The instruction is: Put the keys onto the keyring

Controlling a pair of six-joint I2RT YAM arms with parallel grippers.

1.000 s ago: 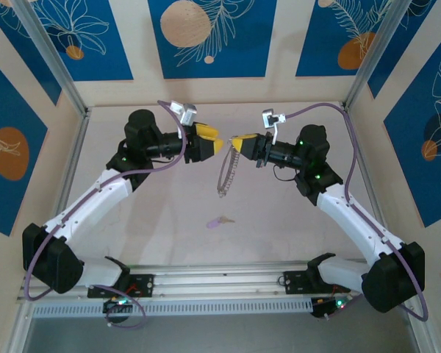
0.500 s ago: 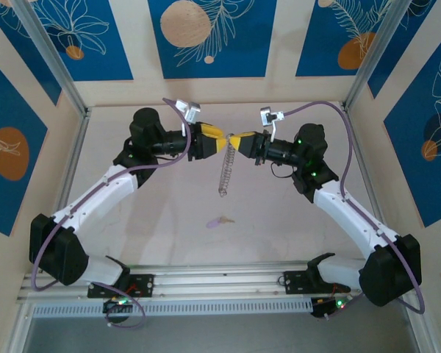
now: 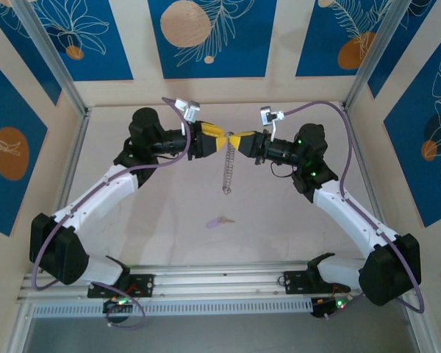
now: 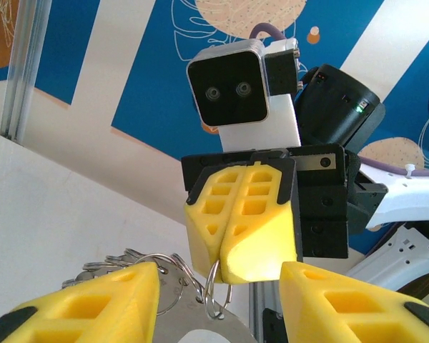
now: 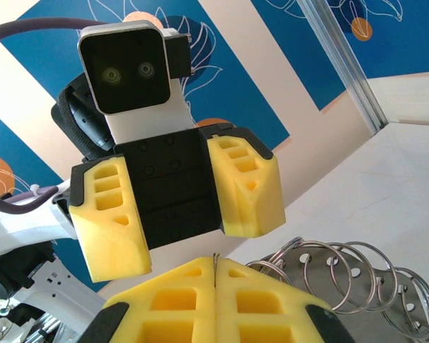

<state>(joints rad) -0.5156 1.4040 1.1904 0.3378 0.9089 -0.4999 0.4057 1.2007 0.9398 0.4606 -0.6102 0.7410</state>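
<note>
While the right claw has its yellow fingers squeezed tight together on the top wire of the keyring, the hoop just dangles down from that pinch. From overhead you see it nearly edge-on, so it looks like a skinny chain of little silver loops. The left claw sits right up against the other side of the keyring's top, nose to nose with the right one. Its fingers are parted with a clear gap, and the ring's top loops sit in that gap. Can't tell from any angle whether those pads actually touch the metal, but it's got no grip on anything. The key, lilac head and stubby silver blade, is lying flat on the worktop. It's towards the arm bases from the keyring's lower end and well apart from it, with nothing touching it.
</note>
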